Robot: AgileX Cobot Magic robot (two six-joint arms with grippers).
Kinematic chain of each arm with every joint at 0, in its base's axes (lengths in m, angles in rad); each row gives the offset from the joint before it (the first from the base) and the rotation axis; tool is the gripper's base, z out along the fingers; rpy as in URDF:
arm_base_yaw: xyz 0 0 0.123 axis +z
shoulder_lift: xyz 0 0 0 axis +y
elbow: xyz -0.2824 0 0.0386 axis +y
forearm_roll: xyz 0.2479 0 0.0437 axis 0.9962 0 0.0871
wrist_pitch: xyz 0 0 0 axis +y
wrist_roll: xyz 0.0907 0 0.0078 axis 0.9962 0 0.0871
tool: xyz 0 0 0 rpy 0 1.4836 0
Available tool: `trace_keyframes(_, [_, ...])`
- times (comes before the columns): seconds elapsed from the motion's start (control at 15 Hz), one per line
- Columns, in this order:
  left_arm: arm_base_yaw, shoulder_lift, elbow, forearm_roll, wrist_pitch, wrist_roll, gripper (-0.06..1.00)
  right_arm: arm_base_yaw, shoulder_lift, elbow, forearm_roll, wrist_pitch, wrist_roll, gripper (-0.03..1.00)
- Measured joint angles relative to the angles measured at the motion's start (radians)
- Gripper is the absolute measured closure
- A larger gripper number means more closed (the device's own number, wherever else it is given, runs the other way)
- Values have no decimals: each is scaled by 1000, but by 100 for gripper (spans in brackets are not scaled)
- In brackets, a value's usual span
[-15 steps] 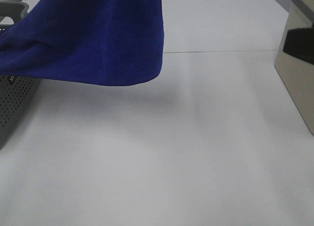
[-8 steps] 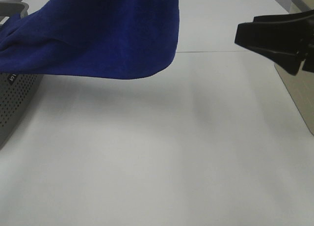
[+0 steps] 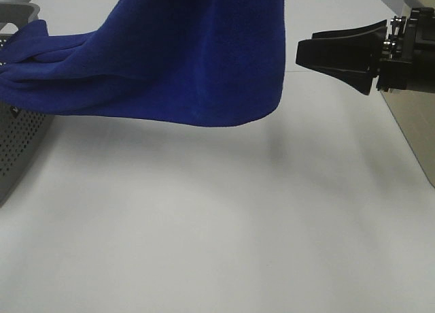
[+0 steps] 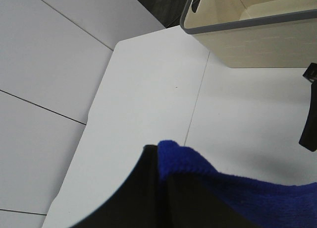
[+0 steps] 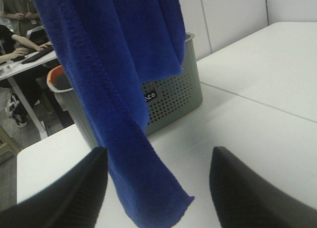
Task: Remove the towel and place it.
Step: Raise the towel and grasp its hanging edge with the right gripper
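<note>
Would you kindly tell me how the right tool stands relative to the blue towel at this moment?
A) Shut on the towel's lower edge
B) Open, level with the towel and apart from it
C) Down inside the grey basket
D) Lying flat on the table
B: in the high view the right tool is raised beside the hanging towel, its jaws spread, with a visible gap between tool and cloth.

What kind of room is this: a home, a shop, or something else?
Probably a robotics lab or office workroom: people sit at desks in the background, white panelled walls stand behind, and the black right gripper hangs over a white table that has a grey basket on it.
</note>
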Motion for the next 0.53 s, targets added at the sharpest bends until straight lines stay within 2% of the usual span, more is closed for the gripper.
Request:
trace_keyframes(0.13, [0, 0, 0, 0, -2, 0, 94, 18, 33, -1, 6, 26, -28, 36])
trace_keyframes(0.33, [0, 0, 0, -3, -11, 0, 94, 107, 69, -2, 8, 2, -81, 36])
trace_keyframes(0.53, [0, 0, 0, -7, -13, 0, 94, 171, 107, -2, 5, -120, -106, 36])
